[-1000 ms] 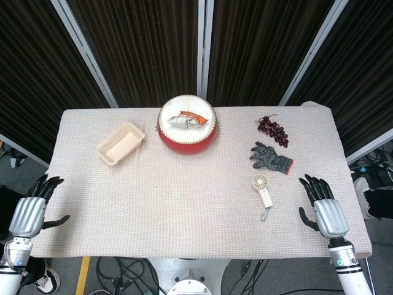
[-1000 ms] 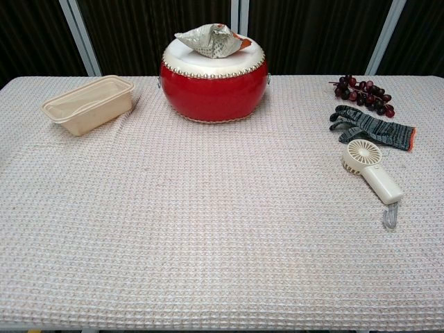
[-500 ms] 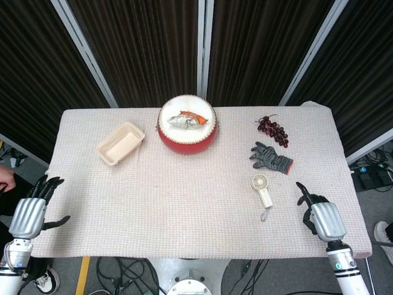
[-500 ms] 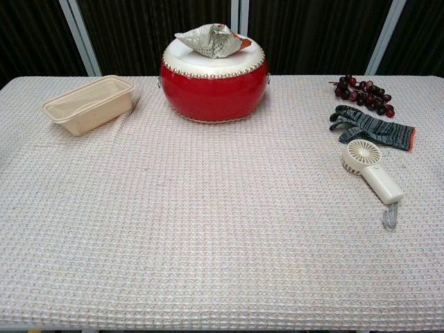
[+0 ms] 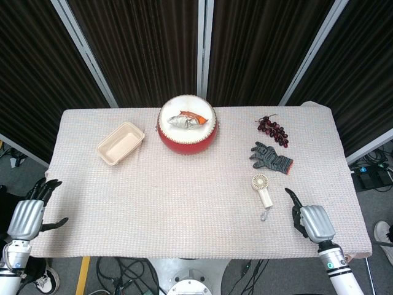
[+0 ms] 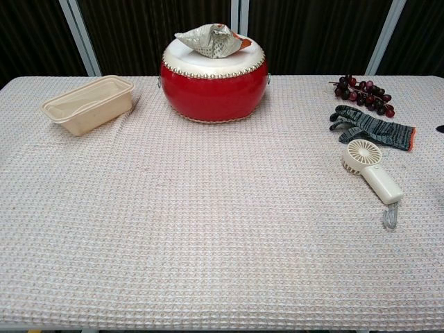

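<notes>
My right hand [image 5: 311, 221] hovers over the table's front right corner, back side up, holding nothing. One finger stretches out toward the small white handheld fan [image 5: 263, 189] [image 6: 371, 171], a short gap away. Only a dark fingertip [image 6: 440, 128] of it shows at the chest view's right edge. My left hand [image 5: 28, 215] hangs off the table's left front edge with fingers spread and nothing in it. A grey knit glove [image 5: 271, 157] [image 6: 372, 129] lies just behind the fan.
A bunch of dark grapes [image 5: 272, 129] [image 6: 363, 93] lies at the back right. A red drum [image 5: 187, 130] [image 6: 214, 82] stands at the back middle with a crumpled foil packet [image 5: 186, 119] [image 6: 212, 39] on top. A beige plastic tub [image 5: 120, 142] [image 6: 88, 104] sits left of it on the woven tablecloth [image 5: 172, 203].
My right hand has moved left and toward the front edge, closer to the fan, curling its fingers in except the one that points out. The left hand has dropped slightly. Nothing on the table moved.
</notes>
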Tool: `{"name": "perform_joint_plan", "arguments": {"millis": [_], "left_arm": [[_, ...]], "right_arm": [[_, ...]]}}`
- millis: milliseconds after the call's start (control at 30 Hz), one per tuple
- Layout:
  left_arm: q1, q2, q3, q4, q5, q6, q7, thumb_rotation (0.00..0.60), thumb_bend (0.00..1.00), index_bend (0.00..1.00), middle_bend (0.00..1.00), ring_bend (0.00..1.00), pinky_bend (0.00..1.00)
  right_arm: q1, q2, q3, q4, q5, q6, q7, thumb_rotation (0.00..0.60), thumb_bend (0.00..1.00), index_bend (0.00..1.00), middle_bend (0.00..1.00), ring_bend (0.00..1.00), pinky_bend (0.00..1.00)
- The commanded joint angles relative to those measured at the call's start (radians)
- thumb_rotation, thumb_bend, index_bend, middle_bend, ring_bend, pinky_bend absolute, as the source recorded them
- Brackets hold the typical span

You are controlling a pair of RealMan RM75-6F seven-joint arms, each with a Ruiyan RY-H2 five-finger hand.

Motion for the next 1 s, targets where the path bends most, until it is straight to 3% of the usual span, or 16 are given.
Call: {"name": "perform_joint_plan", "arguments": {"millis": [33, 633, 1000], "left_arm": [[0.002, -0.002, 0.001, 0.008, -0.003, -0.001, -0.006, 0.6, 0.0, 0.14, 0.12, 0.03, 0.21], [0.01, -0.005, 0.001, 0.038, -0.015, -0.01, -0.023, 0.6, 0.0, 0.14, 0.12, 0.03, 0.21], [0.011, -0.012, -0.001, 0.059, -0.023, -0.019, -0.037, 0.6, 0.0, 0.14, 0.12, 0.03, 0.21]], "right_arm": [[0.025, -0.001, -0.007, -0.027, 0.038, -0.07, -0.027, 0.6, 1.0, 0.0, 0.91, 0.84, 0.76], [0.107, -0.054, 0.039, -0.026, 0.16, -0.231, -0.08, 0.6, 1.0, 0.0, 0.91, 0.84, 0.77], [0.128, -0.091, 0.043, -0.004, 0.198, -0.261, -0.109, 0.6, 1.0, 0.0, 0.91, 0.84, 0.77]]}}
